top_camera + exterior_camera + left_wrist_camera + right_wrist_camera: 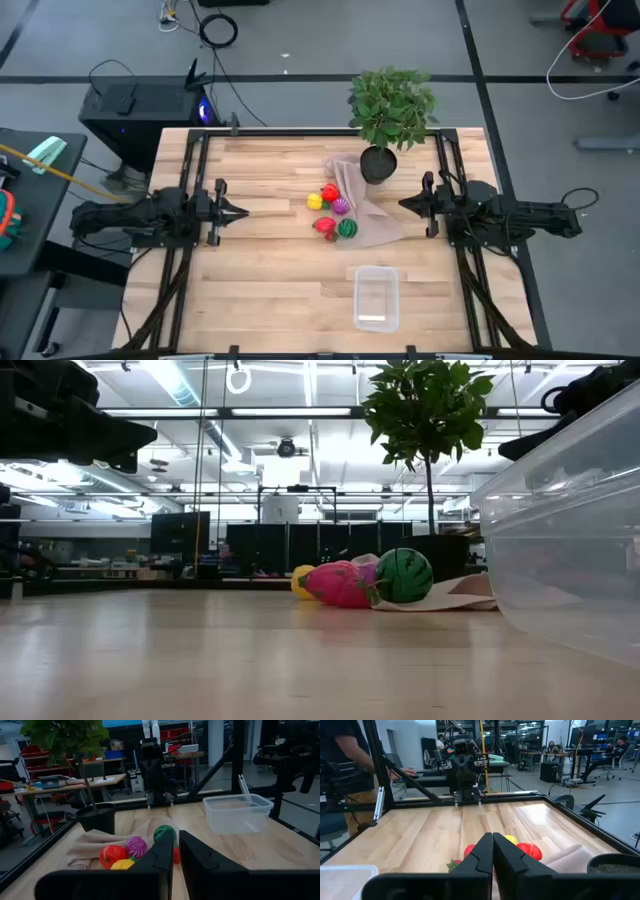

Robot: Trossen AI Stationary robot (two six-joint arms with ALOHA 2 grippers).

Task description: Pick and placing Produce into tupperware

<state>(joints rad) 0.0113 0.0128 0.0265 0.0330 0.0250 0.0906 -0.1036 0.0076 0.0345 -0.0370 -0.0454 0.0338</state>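
Wooden table point(260, 270) with five produce pieces point(331, 211) bunched at the edge of a beige cloth point(372, 215) beside a potted plant point(390, 110), some seemingly half-hidden behind others. One tupperware point(377, 298) near the front edge, cropped in the low view. Left gripper point(236, 211) and right gripper point(408, 204) level, fingers pressed together, holding nothing.

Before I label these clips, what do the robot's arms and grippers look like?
Both arms are black and jointed. The left gripper and right gripper each end in two flat, tapering black fingers. No markings are visible.
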